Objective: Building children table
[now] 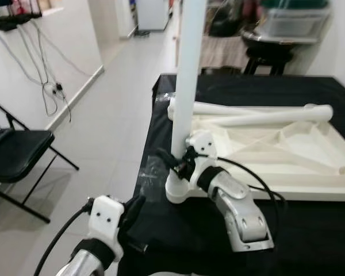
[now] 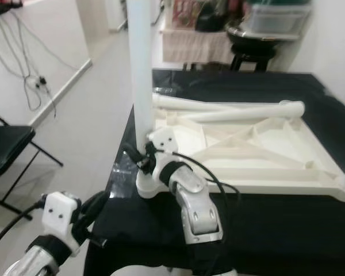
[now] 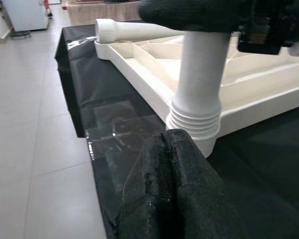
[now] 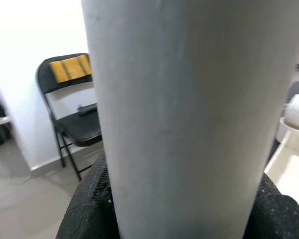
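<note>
The right claw (image 1: 181, 164) pinches the upright leg (image 1: 187, 86), seated in the near corner socket of the upturned tabletop (image 1: 276, 149) on the bench (image 1: 310, 230). Best keep it plumb while twisting. The left claw (image 1: 135, 210) hangs nearby, fingers pressed together.

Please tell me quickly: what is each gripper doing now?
Right gripper: closed on the upright table leg.
Left gripper: fingers together, holding nothing.

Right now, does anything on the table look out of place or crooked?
Nothing stands out. The upright leg sits in the corner socket of the upturned tabletop, held by the right end effector; two loose legs lie across the tabletop.
</note>
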